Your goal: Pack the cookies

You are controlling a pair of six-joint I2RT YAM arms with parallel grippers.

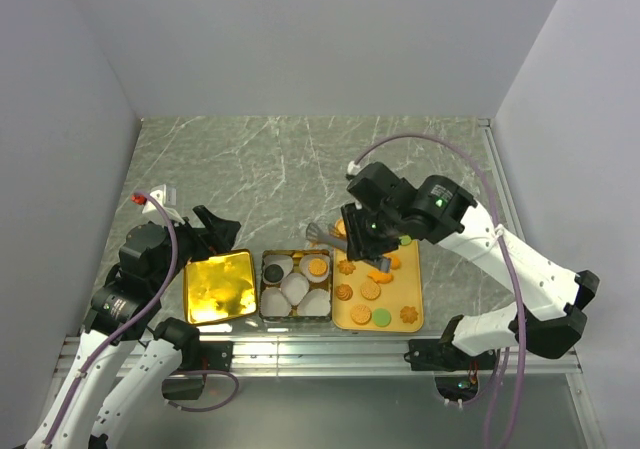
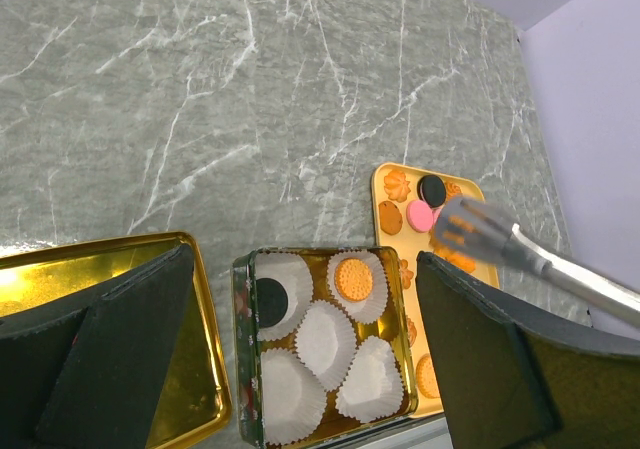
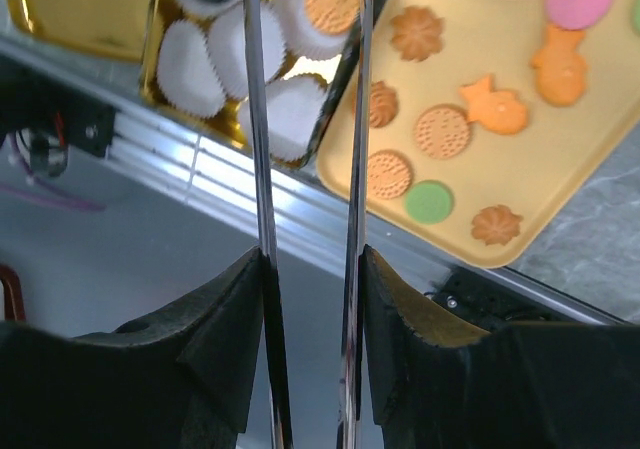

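Cookies [image 1: 372, 291] in brown, orange, pink and green lie on a yellow tray [image 1: 345, 321]. One orange cookie [image 2: 353, 279] and one black cookie [image 2: 271, 301] sit in white paper cups in the gold tin [image 2: 240, 349]. My right gripper [image 3: 310, 259] is shut on metal tongs [image 3: 255, 119], one pad on each arm. The tongs' blurred tip [image 2: 480, 231] hovers over the tray's far end. I cannot tell whether it holds a cookie. My left gripper [image 2: 305, 259] is open above the tin's lid, with nothing between its fingers.
The tin's gold lid [image 1: 218, 287] lies inside up, left of the tin. Three paper cups [image 2: 325, 341] in the tin hold nothing. The metal rail at the table's near edge [image 3: 250, 184] runs just below tin and tray. Grey walls enclose the marbled tabletop [image 1: 300, 159].
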